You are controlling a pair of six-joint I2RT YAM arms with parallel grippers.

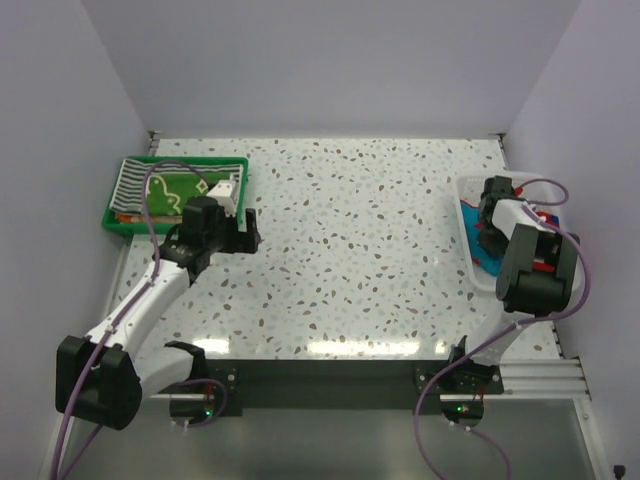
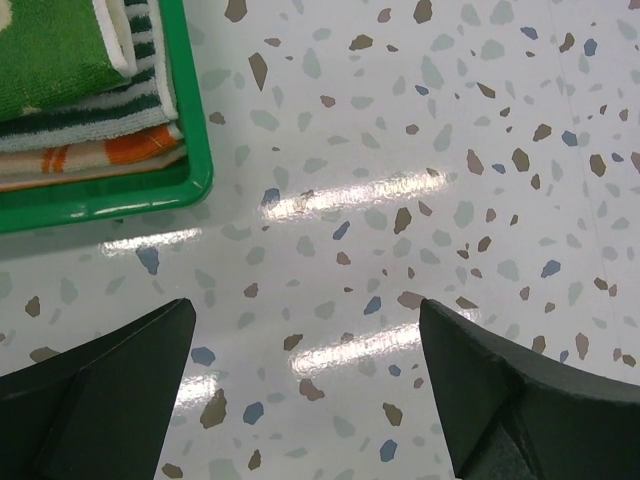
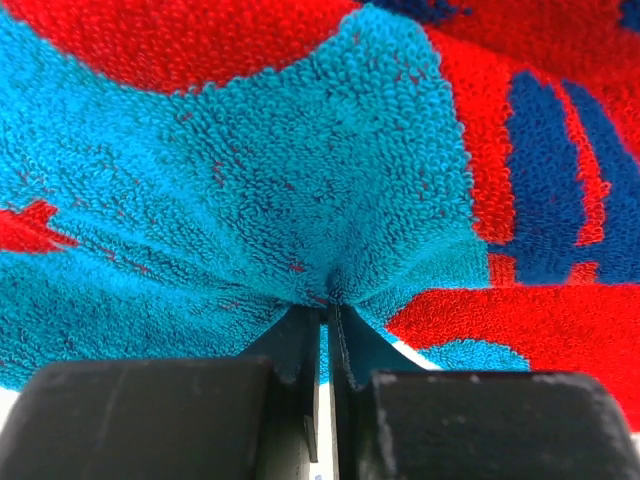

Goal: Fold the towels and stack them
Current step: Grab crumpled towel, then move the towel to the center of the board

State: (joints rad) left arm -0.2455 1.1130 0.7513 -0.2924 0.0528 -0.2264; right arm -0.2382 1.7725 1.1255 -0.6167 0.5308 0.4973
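My right jaws pinch the towel [image 3: 300, 180] to lift it for folding; left jaws hang wide by the tray [image 2: 100, 200].

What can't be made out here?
Top view: contents of the white mesh basket, hidden by the right arm.
Right wrist view: the red and blue terry towel fills the frame, so its outline and anything beneath are hidden.
Left wrist view: folded towel stack in the green plastic tray, cut off by the frame edge.
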